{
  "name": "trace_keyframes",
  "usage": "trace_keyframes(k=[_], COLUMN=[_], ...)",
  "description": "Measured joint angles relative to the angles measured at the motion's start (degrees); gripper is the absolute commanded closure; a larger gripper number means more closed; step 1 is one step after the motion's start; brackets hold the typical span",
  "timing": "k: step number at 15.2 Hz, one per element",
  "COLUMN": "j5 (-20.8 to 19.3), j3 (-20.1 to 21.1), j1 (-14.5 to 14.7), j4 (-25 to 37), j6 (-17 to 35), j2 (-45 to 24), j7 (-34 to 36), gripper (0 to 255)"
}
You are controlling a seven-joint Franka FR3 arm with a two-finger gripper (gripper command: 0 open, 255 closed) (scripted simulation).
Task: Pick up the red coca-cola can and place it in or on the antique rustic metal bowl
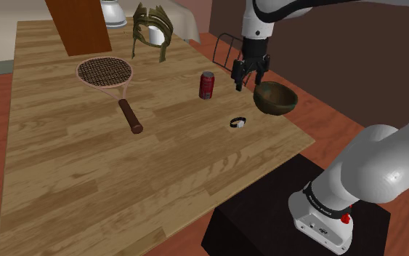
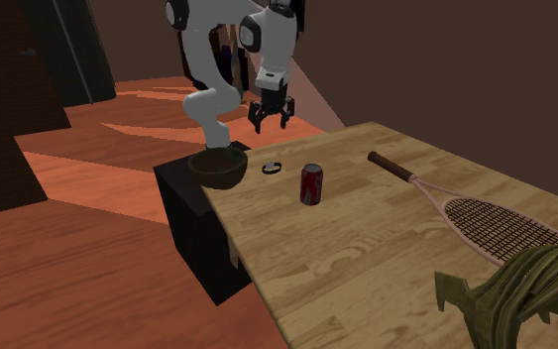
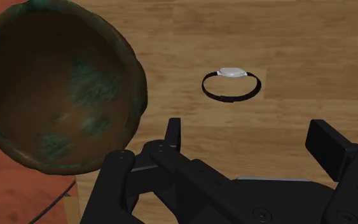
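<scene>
Standing upright on the tabletop (image 1: 86, 182), the red can (image 1: 207, 85) is ungrasped. We see the end effector (image 1: 248, 84) hovering apart from it, fingers spread and empty, presumably ready to straddle it. Near a small black band (image 1: 237, 123), the tarnished bowl (image 1: 275, 98) sits mouth-up at the tabletop's edge, so we judge it can receive the can.

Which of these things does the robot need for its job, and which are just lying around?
For the job:
- red can, standing on the table
- brown-green bowl, at the table's edge
- the robot's hand, open, up in the air by the bowl

Just lying about:
- racket
- small wristwatch
- greenish helmet
</scene>
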State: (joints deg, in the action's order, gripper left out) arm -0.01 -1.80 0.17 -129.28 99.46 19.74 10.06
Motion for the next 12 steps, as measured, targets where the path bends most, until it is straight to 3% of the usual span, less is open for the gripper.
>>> trace_keyframes(k=[12], j5=[1.03], j3=[-0.52], j1=[-0.40], j4=[21.18], j6=[8.11], j2=[-23.72], j7=[1.34], gripper=[0])
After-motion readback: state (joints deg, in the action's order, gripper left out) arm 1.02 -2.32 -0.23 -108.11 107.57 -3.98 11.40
